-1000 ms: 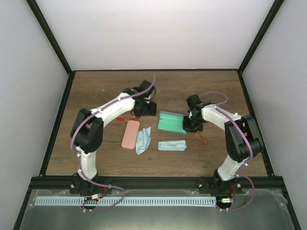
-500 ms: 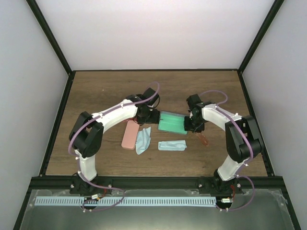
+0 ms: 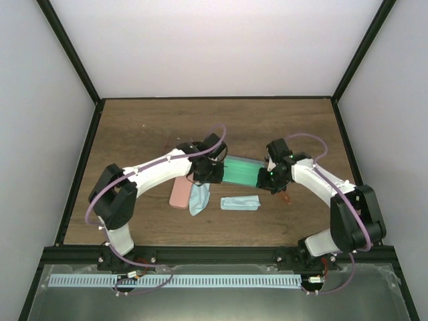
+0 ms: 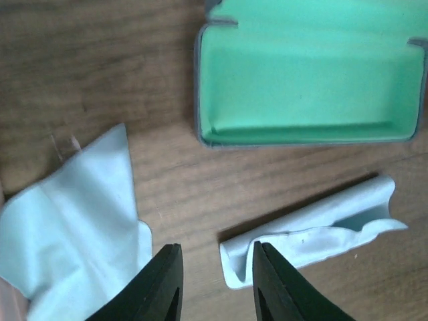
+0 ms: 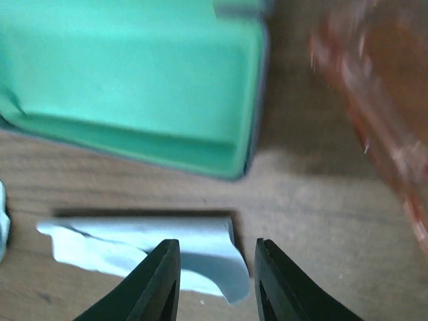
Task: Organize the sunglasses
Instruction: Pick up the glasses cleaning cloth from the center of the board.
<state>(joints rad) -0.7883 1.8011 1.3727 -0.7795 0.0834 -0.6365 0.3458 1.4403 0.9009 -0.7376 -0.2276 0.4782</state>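
The orange-red sunglasses (image 3: pixel 285 196) lie on the table right of the open green-lined case (image 3: pixel 241 172). They show blurred in the right wrist view (image 5: pixel 381 100). The reddish-pink pair shows only faintly, its thin arms sticking out behind my left arm. My left gripper (image 3: pixel 204 175) is open and empty at the case's left end, and hangs between two light blue cloths in its wrist view (image 4: pixel 214 281). My right gripper (image 3: pixel 269 180) is open and empty at the case's right end, above the end of the folded cloth (image 5: pixel 147 251). The case also shows in both wrist views (image 4: pixel 307 80) (image 5: pixel 127 73).
A closed pink case (image 3: pixel 180 190) lies left of a spread light blue cloth (image 3: pixel 199 197) (image 4: pixel 73 214). A folded light blue cloth (image 3: pixel 241 202) (image 4: pixel 314 227) lies in front of the green case. Black frame rails border the table.
My left gripper has moved right and nearer, from beside the pink case to the green case's left end. My right arm has swung its elbow outward, its gripper staying at the case's right end.
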